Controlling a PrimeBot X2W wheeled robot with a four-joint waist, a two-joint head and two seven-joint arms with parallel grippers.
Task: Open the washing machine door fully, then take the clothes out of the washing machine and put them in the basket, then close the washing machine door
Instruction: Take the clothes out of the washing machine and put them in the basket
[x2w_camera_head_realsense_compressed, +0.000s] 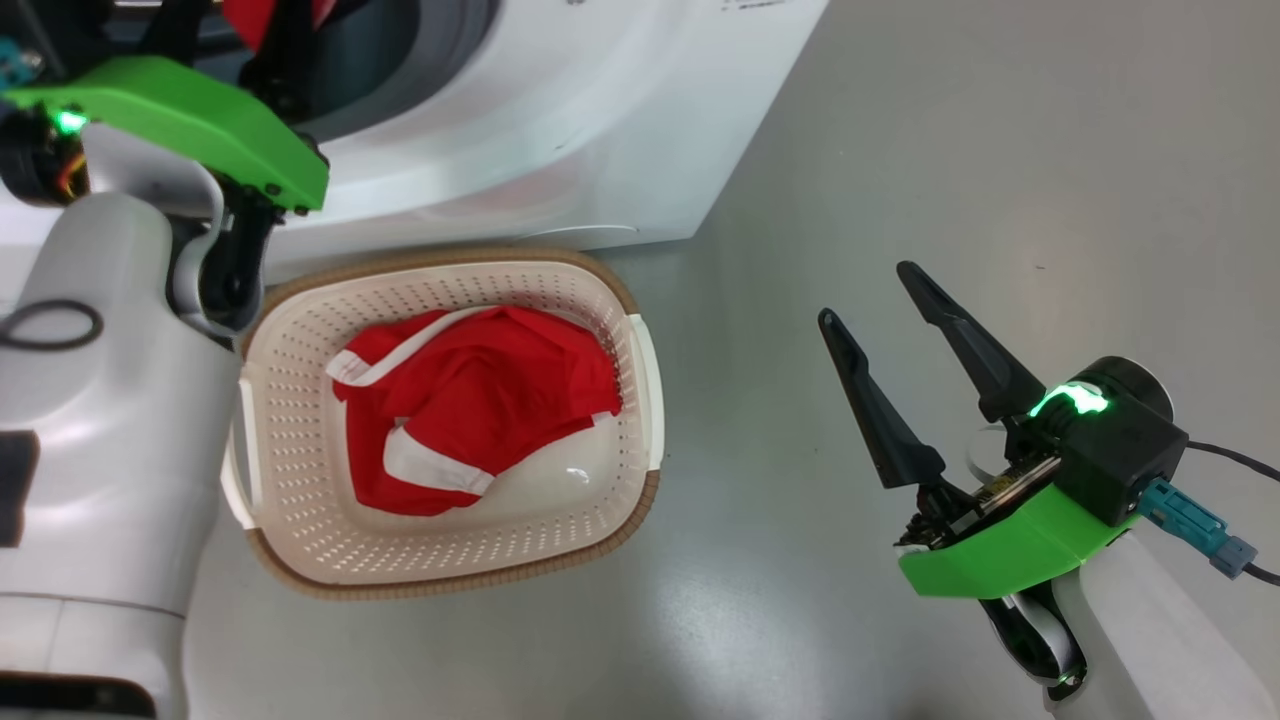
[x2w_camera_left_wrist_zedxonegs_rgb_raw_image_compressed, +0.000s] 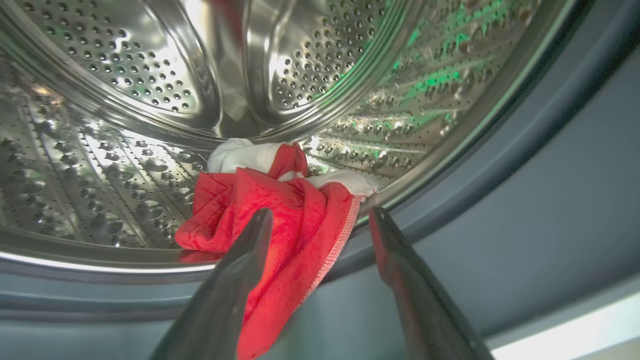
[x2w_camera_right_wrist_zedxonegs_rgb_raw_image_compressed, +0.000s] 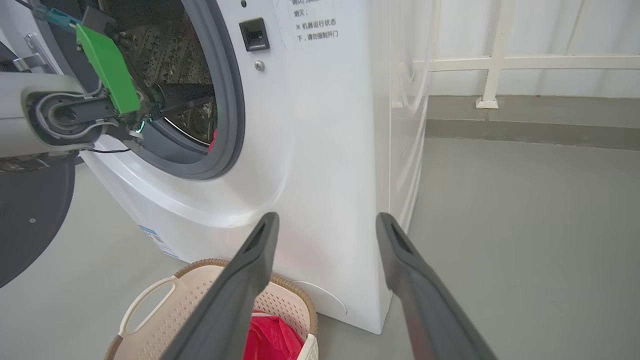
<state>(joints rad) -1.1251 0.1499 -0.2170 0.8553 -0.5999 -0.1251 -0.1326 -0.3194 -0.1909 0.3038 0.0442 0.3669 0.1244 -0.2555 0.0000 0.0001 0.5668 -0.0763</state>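
The washing machine (x2w_camera_right_wrist_zedxonegs_rgb_raw_image_compressed: 320, 150) stands with its door (x2w_camera_right_wrist_zedxonegs_rgb_raw_image_compressed: 30, 220) swung open at the left. My left gripper (x2w_camera_left_wrist_zedxonegs_rgb_raw_image_compressed: 320, 215) reaches into the steel drum (x2w_camera_left_wrist_zedxonegs_rgb_raw_image_compressed: 125, 90), open, its fingers on either side of the edge of a red and white garment (x2w_camera_left_wrist_zedxonegs_rgb_raw_image_compressed: 290, 200). That garment hangs over the drum lip onto the grey gasket (x2w_camera_left_wrist_zedxonegs_rgb_raw_image_compressed: 525, 225). Another red garment (x2w_camera_head_realsense_compressed: 470, 410) lies in the cream basket (x2w_camera_head_realsense_compressed: 300, 400) on the floor in front of the washing machine (x2w_camera_head_realsense_compressed: 560, 120). My right gripper (x2w_camera_head_realsense_compressed: 868, 295) hovers open and empty to the basket's right, above the floor.
Grey floor (x2w_camera_head_realsense_compressed: 950, 150) stretches to the right of the machine and basket. A white railing (x2w_camera_right_wrist_zedxonegs_rgb_raw_image_compressed: 495, 60) and low kerb run along the far wall. My left forearm (x2w_camera_head_realsense_compressed: 100, 400) passes close by the basket's left rim.
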